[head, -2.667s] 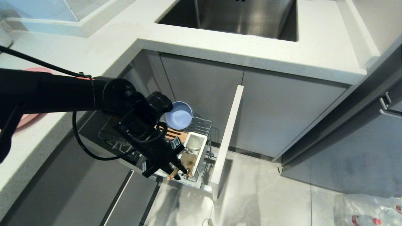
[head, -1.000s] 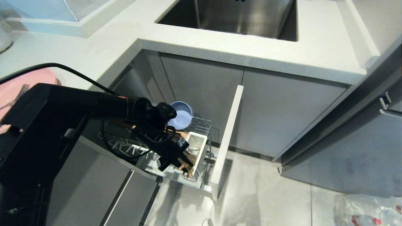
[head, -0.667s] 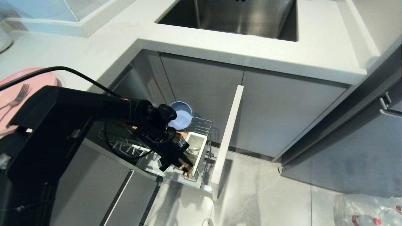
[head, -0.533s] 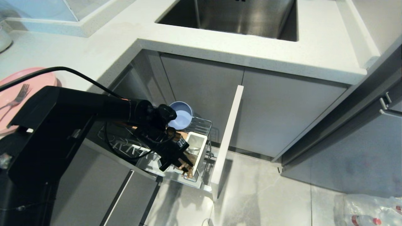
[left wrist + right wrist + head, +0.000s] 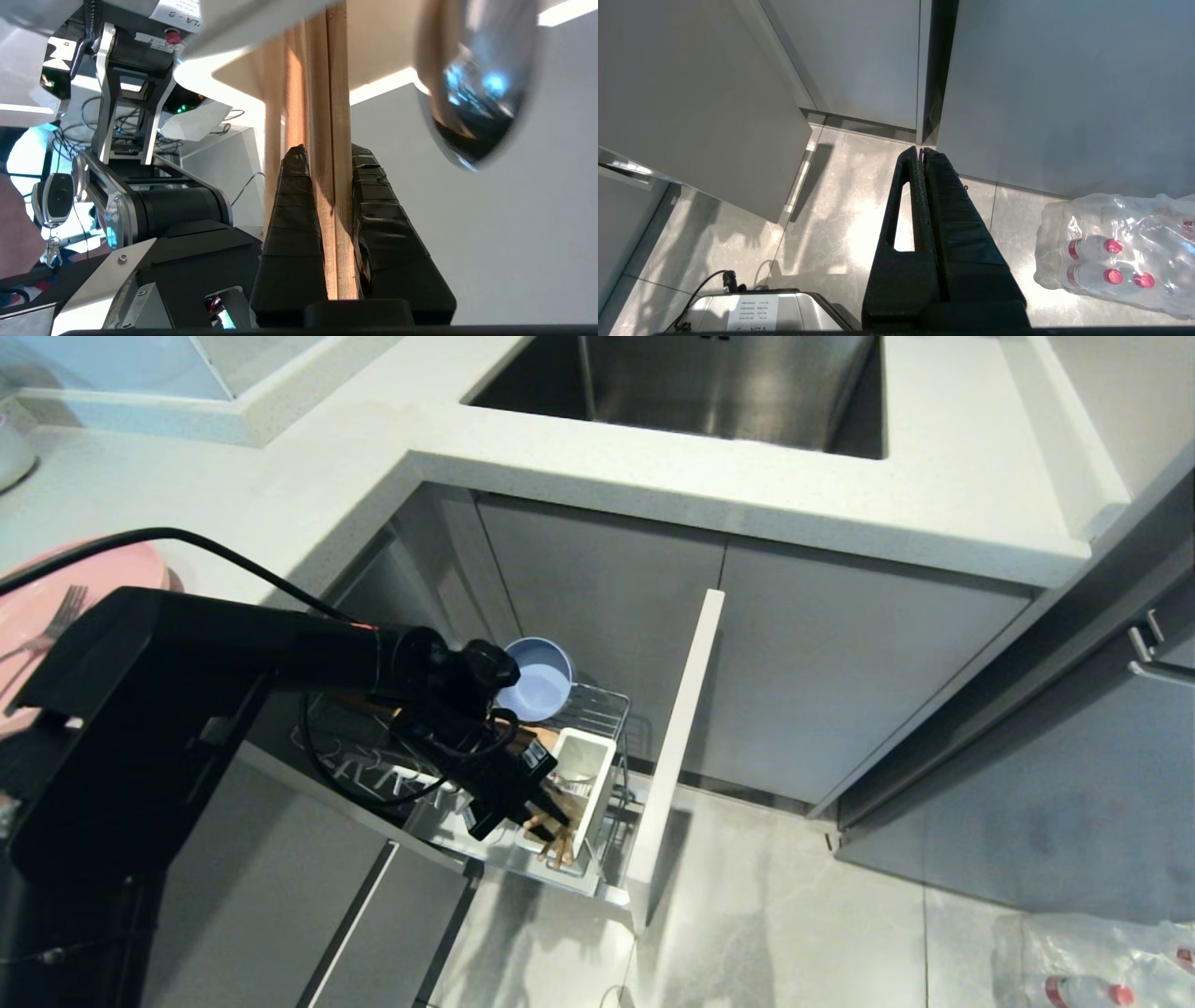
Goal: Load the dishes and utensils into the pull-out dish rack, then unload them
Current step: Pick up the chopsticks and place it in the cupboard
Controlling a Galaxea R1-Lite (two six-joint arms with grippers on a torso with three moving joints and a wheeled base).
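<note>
left gripper (image 5: 327,154) pinches the chopsticks (image 5: 327,93) between its jaws — a silver spoon (image 5: 472,79) just beside them; right gripper (image 5: 921,151) hangs over the floor, jaws pressed together.

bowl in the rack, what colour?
Blue-grey bowl; head view shows it best.

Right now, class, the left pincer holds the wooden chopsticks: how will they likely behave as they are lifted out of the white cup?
The chopsticks look thin and straight, so probably stiff and light. The left pincer clamps two separate sticks together; one might slip or scissor. The white cup looks narrow and might tip if they snag.
</note>
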